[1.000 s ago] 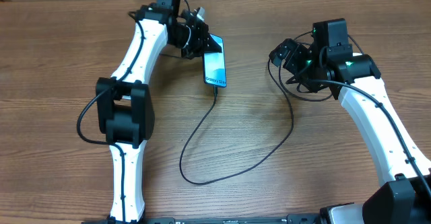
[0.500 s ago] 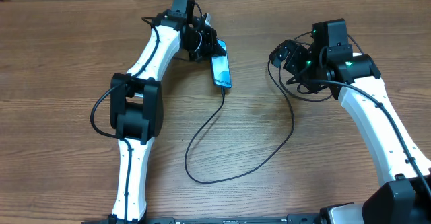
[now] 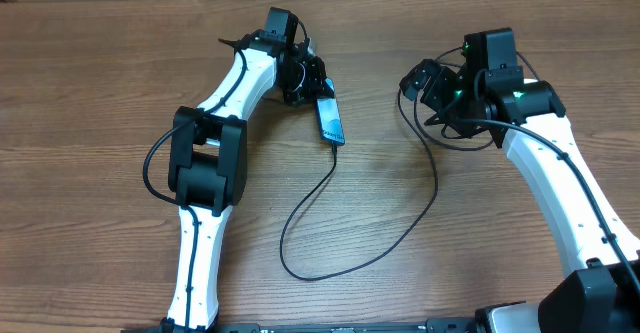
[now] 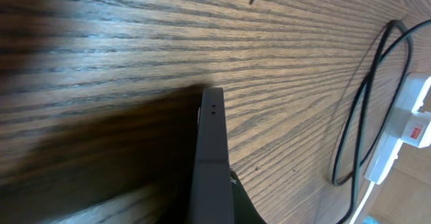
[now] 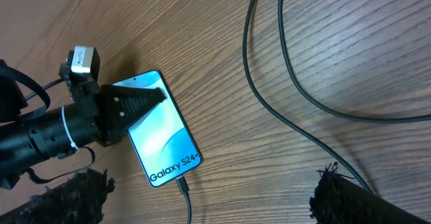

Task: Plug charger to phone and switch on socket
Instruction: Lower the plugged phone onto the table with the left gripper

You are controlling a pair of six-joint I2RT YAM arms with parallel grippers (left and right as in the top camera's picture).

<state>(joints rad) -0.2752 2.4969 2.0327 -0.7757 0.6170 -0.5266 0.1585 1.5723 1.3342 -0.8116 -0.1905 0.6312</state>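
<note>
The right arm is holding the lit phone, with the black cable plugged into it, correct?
No, the left arm's fingers hold the lit phone, with the black cable plugged into it. The overhead view shows this.

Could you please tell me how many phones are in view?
1. The phone is toward the far middle of the table, tilted and clamped in the left gripper. The arms could hide another.

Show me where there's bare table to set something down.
Free: the wooden table left of the white left arm, and inside the thin black cable's loop. Crowded: around the blue-screened phone in the left claw, and near the right claw.
</note>
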